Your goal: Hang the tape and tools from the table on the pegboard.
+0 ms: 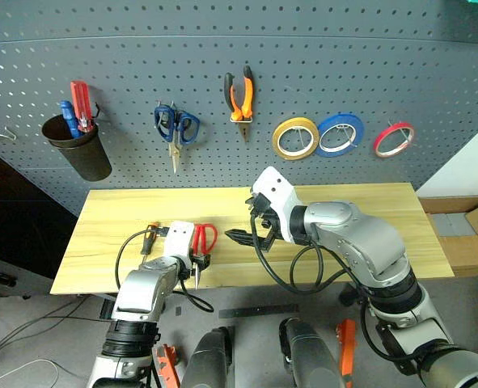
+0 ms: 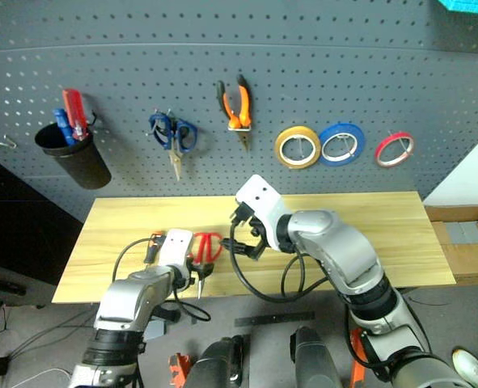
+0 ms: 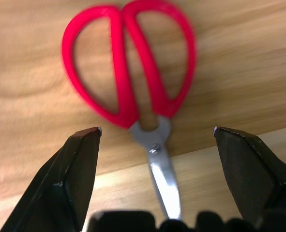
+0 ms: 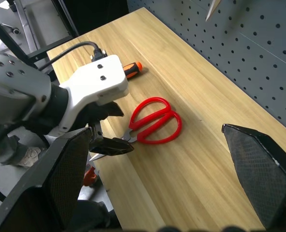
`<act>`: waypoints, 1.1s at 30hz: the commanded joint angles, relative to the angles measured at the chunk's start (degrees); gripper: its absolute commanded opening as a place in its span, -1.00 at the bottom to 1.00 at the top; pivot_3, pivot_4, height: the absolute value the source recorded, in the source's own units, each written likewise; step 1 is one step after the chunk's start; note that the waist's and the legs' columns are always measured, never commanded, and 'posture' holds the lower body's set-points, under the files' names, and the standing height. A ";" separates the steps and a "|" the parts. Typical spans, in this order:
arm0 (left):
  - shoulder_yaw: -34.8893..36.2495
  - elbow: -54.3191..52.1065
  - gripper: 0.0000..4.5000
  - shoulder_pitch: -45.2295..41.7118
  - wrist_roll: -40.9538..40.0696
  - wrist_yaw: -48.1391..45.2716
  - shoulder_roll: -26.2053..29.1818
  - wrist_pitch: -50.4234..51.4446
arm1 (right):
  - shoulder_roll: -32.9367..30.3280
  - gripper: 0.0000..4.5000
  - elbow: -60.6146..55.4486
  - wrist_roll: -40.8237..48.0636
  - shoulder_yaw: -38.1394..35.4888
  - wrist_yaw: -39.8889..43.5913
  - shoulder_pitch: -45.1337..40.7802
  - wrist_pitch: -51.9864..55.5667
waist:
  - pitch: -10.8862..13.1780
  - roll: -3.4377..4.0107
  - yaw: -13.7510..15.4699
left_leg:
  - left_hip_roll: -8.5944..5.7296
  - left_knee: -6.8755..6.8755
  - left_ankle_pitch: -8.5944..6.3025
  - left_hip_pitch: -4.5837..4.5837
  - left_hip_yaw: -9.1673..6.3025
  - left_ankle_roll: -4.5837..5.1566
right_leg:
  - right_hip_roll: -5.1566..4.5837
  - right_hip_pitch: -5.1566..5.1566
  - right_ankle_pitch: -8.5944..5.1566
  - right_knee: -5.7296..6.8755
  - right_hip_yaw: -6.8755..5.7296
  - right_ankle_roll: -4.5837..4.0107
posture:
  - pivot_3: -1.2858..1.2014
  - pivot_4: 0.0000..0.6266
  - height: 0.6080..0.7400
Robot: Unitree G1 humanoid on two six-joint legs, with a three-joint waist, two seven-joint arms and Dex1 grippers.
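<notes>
Left gripper (image 3: pixel 157 133) spread wide, fingers (image 3: pixel 80 164) flanking the scissors (image 3: pixel 133 72) blades on the table (image 1: pixel 368 218).
Right gripper (image 4: pixel 157 140) likewise wide and empty, at 3 o'clock of the scissors; screwdriver (image 4: pixel 131 69) lies beside the left wrist. Pliers (image 1: pixel 239 94) at 12 o'clock and tape (image 1: pixel 394 138) at 2 o'clock hang on the pegboard (image 1: pixel 222 32).

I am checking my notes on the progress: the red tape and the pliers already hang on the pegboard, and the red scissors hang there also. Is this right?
Not quite. The red scissors lie on the table, as the right wrist view shows. The red tape and the pliers do hang on the pegboard.
</notes>
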 commanded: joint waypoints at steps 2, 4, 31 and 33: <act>3.15 1.58 0.79 -1.23 0.10 2.66 -2.22 1.98 | -0.08 0.99 -2.40 1.06 -0.15 -0.84 -0.66 0.07 | 0.00 0.00 -0.01 | -0.02 -0.01 0.00 0.00 0.00 0.00 | -0.03 0.00 0.00 -0.01 -0.01 0.00 | -0.09 -0.27 1.00; 3.31 2.75 0.79 -1.32 -0.10 2.68 -2.69 2.15 | -0.17 0.99 -2.64 1.35 -0.19 -0.96 -0.83 0.30 | 0.00 0.00 -0.04 | -0.02 -0.01 0.00 0.00 0.00 0.00 | -0.02 0.00 0.00 0.00 0.00 0.00 | -0.10 -0.26 1.00; 3.74 -0.69 -0.89 4.04 -1.16 -5.22 -0.03 -14.38 | -8.87 1.00 -8.55 5.63 -0.48 2.68 -0.84 -0.52 | 0.00 0.00 -0.18 | 0.05 -0.15 -0.03 0.49 -0.06 0.02 | -0.02 0.76 -0.15 -0.63 -0.12 0.24 | -0.12 -0.23 1.00; 3.55 -2.91 -0.89 5.64 -0.85 -5.95 1.03 -18.24 | -9.34 1.00 -9.07 5.93 -1.38 2.51 -0.67 -0.28 | 0.01 0.00 -0.15 | 0.09 -0.21 -0.06 0.45 -0.03 0.03 | -0.03 0.76 -0.04 -0.78 -0.10 0.08 | -0.12 -0.23 1.00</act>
